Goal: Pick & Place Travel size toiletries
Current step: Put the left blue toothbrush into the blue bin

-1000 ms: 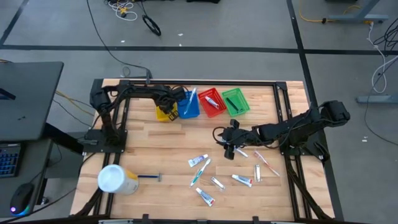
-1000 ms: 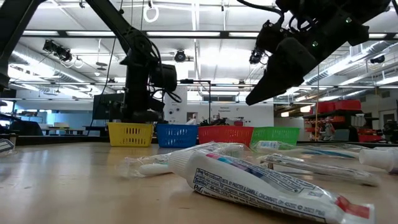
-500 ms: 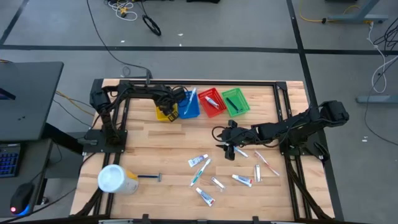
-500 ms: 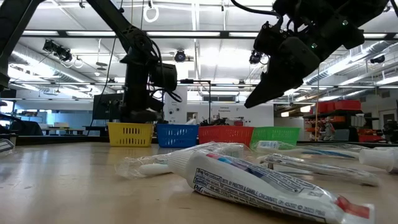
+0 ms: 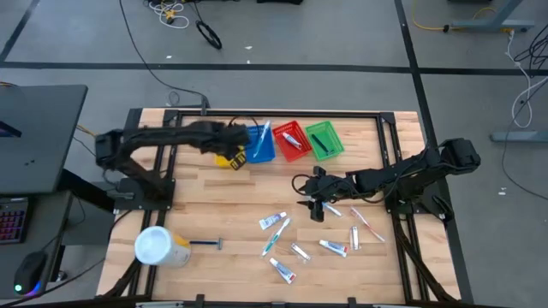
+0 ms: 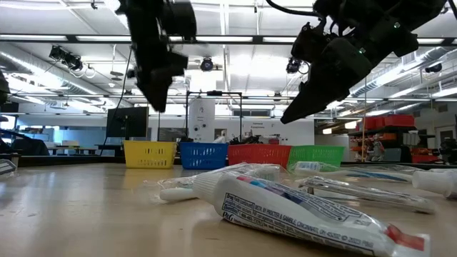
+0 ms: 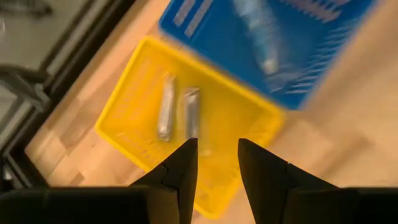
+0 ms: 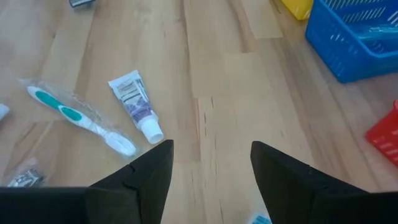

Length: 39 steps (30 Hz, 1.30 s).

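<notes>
Left gripper (image 7: 214,163) above the yellow basket (image 7: 134,115), fingers (image 7: 180,171) parted with a narrow gap, nothing between them. Inside the yellow basket, two silvery sachets (image 7: 177,115) side by side, just beyond the fingertips and clear of them. Blue basket (image 7: 292,43) next to it, a pale item lying inside, too blurred to name. From above, left gripper (image 5: 229,141) over the row's yellow end.

Right gripper (image 8: 211,165) over bare desk (image 8: 236,87), fingers (image 8: 146,171) spread wide, released, holding nothing. Ahead of these fingers and well clear: a small white tube (image 8: 137,106) with blue print, cap toward the gripper, and beside it a wrapped toothbrush (image 8: 81,121) with teal handle. Neither touched.

From above, right gripper (image 5: 315,198) near the desk's middle, with the loose toiletries (image 5: 295,239) scattered on the near side of it: tubes, toothbrushes, sachets. Red basket (image 5: 292,141) and green basket (image 5: 324,139) in the row, each with something inside. Large white-and-yellow container (image 5: 161,247) standing at the near left corner, a dark stick (image 5: 205,245) just beside it.

From desk level, a tube (image 6: 307,210) lying close in the foreground, both arms hanging above.
</notes>
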Available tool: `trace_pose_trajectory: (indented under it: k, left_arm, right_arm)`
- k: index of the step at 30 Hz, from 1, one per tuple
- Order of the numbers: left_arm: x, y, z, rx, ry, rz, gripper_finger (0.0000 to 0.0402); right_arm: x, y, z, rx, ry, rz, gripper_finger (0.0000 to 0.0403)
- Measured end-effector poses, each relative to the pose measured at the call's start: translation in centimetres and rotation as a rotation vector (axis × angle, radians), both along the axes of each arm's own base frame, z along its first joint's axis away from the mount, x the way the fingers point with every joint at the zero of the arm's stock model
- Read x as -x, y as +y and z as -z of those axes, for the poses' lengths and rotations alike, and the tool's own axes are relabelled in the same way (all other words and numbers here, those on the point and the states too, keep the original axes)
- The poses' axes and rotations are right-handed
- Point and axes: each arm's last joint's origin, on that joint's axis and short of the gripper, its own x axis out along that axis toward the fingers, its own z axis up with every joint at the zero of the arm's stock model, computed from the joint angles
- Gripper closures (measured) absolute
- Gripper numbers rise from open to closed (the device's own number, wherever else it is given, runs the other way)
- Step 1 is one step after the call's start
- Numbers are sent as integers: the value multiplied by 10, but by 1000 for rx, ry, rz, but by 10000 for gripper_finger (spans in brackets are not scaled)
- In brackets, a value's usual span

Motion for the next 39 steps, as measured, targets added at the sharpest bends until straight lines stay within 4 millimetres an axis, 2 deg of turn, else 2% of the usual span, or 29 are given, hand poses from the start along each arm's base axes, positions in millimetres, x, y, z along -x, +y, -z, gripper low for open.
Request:
trace_pose_trajectory:
  k: [5,10,16,20,27,31,39]
  left_arm:
    - [3,-55,-16,-103,-167,125,283]
    - [-1,-109,-11,-102,-340,265,283]
    - [-3,-157,-7,-92,-457,409,283]
    - [2,-181,-6,-96,-522,473,283]
    - [14,-211,-6,-93,-537,572,283]
    - [16,-216,-2,-100,-546,628,285]
    - [18,-208,41,-1,-765,712,285]
  right_arm:
    - [0,3,0,-48,-1,15,176]
    - [1,11,0,-83,-5,11,176]
    - [1,25,-3,-114,-47,-20,177]
    - [0,35,-8,-130,-108,-58,177]
    - [2,54,-14,-127,-181,-84,177]
    - [4,60,-15,-137,-186,-77,177]
    - [7,70,-14,-194,-181,-71,177]
